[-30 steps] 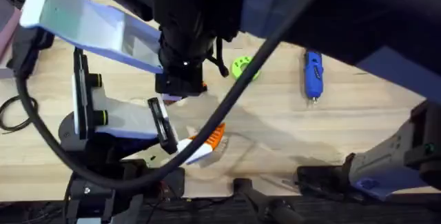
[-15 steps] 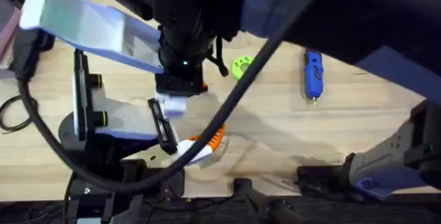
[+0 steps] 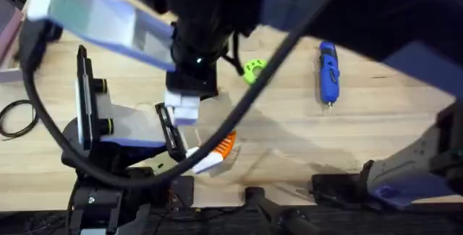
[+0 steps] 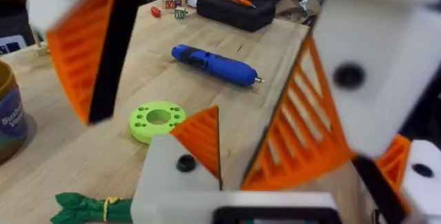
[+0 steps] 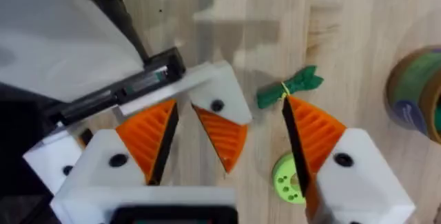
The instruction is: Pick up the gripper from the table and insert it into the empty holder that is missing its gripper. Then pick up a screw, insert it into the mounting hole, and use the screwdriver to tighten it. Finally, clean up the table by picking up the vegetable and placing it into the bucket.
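Note:
My two grippers are interlocked low over the table's near left. The left gripper [image 4: 306, 131] [image 3: 217, 150] is open, with white fingers and orange pads. The right gripper [image 5: 227, 107] [image 3: 184, 108] points down and is open too. One of its fingers [image 4: 317, 127] hangs between the left gripper's fingers. The blue screwdriver [image 3: 328, 72] [image 4: 213, 64] lies at the far right. The dark-green vegetable [image 5: 289, 86] [image 4: 86, 207] lies near the brown bucket [image 5: 420, 100] [image 4: 10, 114]. The once-loose gripper sits in its holder on the left gripper. The screw is not in sight.
A green ring-shaped disc [image 3: 253, 69] [image 4: 157, 120] [image 5: 289, 179] lies between the vegetable and the screwdriver. A black upright stand [image 3: 83, 97] with yellow-green knobs stands on a grey base at the left. A black toolbox [image 4: 234, 9] sits at the table's far edge.
The right gripper has moved slightly away from the left gripper. An orange bit seen at its tip earlier is now covered. The left gripper and screwdriver have stayed put.

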Available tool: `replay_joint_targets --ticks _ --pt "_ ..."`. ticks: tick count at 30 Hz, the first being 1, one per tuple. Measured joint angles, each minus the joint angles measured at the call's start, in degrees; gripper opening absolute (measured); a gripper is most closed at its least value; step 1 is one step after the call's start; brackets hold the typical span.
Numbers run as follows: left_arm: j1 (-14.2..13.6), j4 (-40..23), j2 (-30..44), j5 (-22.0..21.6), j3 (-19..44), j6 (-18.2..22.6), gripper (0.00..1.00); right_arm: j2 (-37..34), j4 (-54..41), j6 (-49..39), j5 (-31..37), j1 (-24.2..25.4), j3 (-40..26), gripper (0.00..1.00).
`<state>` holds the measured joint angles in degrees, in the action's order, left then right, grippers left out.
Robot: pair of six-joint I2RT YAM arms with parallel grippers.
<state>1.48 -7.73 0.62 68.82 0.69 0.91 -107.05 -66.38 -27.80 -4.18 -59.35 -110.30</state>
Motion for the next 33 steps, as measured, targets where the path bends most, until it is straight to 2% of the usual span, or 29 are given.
replay_joint_targets --ticks 11,14,17,21,26,33 --pt "0.0 0.0 0.0 0.0 0.0 0.2 0.986 8.2 -5.1 5.7 -1.2 4.9 0.0 0.918" --pt "0.0 0.0 0.0 0.0 0.0 0.2 0.986 9.3 -3.6 8.1 -1.3 6.0 1.2 0.92" --pt "0.0 0.0 0.0 0.0 0.0 0.2 0.986 11.8 0.8 10.6 -1.3 6.7 6.2 0.918" --pt "0.0 0.0 0.0 0.0 0.0 0.2 0.986 17.3 10.2 15.7 -1.5 8.3 17.5 0.919" --pt "0.0 0.0 0.0 0.0 0.0 0.2 0.987 24.8 14.9 25.0 -1.5 13.2 28.3 0.92" --pt "0.0 0.0 0.0 0.0 0.0 0.2 0.987 30.0 13.7 32.6 -1.5 21.1 30.4 0.92"
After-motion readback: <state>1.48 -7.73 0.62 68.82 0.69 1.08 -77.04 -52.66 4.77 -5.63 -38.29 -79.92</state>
